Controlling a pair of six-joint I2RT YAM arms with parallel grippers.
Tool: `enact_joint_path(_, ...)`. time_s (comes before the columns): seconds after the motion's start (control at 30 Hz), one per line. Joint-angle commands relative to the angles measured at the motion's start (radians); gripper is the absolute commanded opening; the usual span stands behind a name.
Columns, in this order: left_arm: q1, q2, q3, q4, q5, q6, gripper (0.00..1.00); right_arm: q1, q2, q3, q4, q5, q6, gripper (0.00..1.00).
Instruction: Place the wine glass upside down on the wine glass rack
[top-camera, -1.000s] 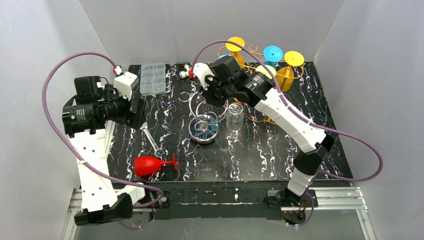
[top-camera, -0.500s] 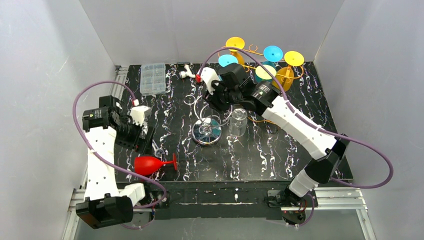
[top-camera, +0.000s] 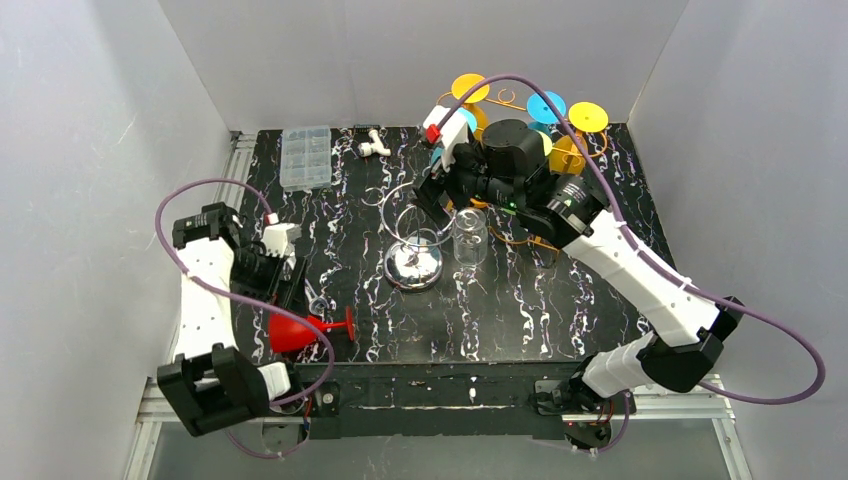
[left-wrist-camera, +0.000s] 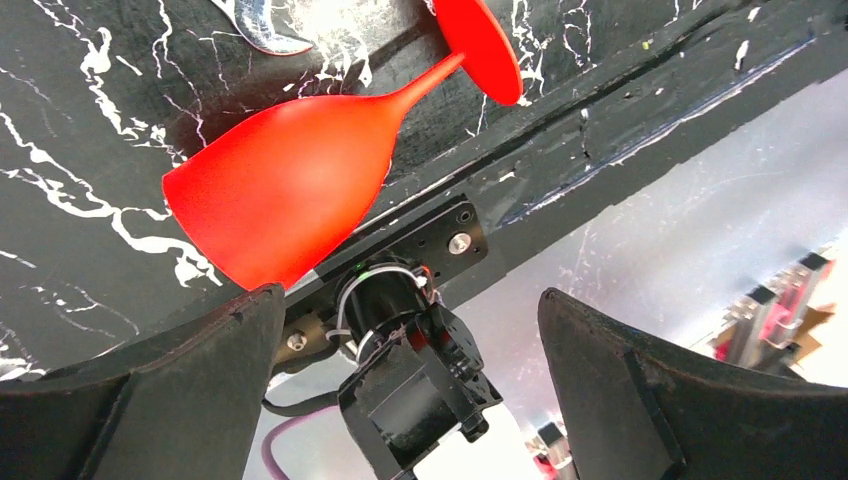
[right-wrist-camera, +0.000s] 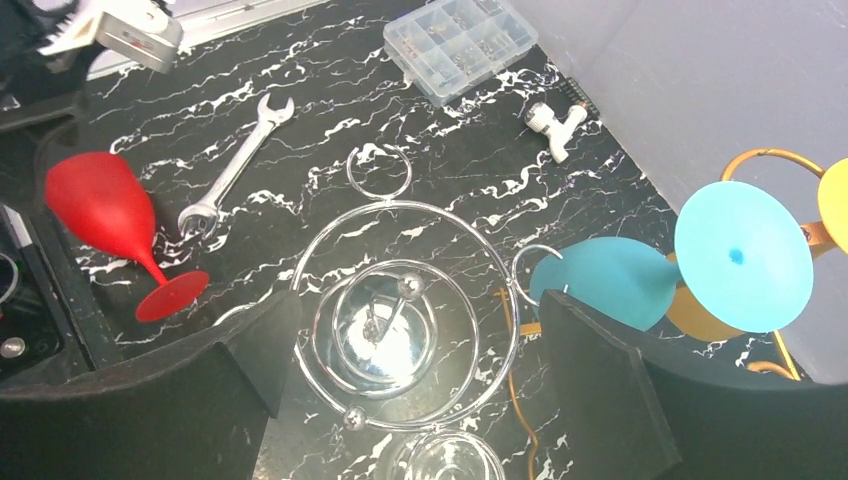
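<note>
Surface: black, white-veined marbled tabletop (top-camera: 520, 300), enclosed by pale grey walls.
Task object: red plastic wine glass (top-camera: 300, 330), lying on its side at the near-left edge; bowl to the left, foot to the right, long axis roughly along that edge.
Left gripper (left-wrist-camera: 408, 295): fingers spread wide, empty; the bowl lies just ahead of the fingertips. This arm is much the nearer.
Right gripper (right-wrist-camera: 418, 300): fingers spread wide, empty, above a chrome wine glass rack, well apart from the glass.
Destination: chrome wire wine glass rack (top-camera: 572, 158), mid-table, already carrying a clear glass.
</note>
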Motion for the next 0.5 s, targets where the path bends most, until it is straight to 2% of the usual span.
enact_joint_path(0.0,0.045,0.083,-0.033,-0.024,0.072,0.075,0.98,-0.005,-0.048,0.008,0.05,0.016,0.043,0.98)
enact_joint_path(0.27,0.195,0.205,-0.06,0.005,0.059,0.151,0.98,-0.003,-0.118,-0.031,0.088,-0.003,0.055,0.98)
enact_joint_path(0.47,0.201,0.237,-0.121,0.052,0.044,0.149,0.98,-0.003,-0.131,-0.04,0.099,-0.018,0.046,0.98)
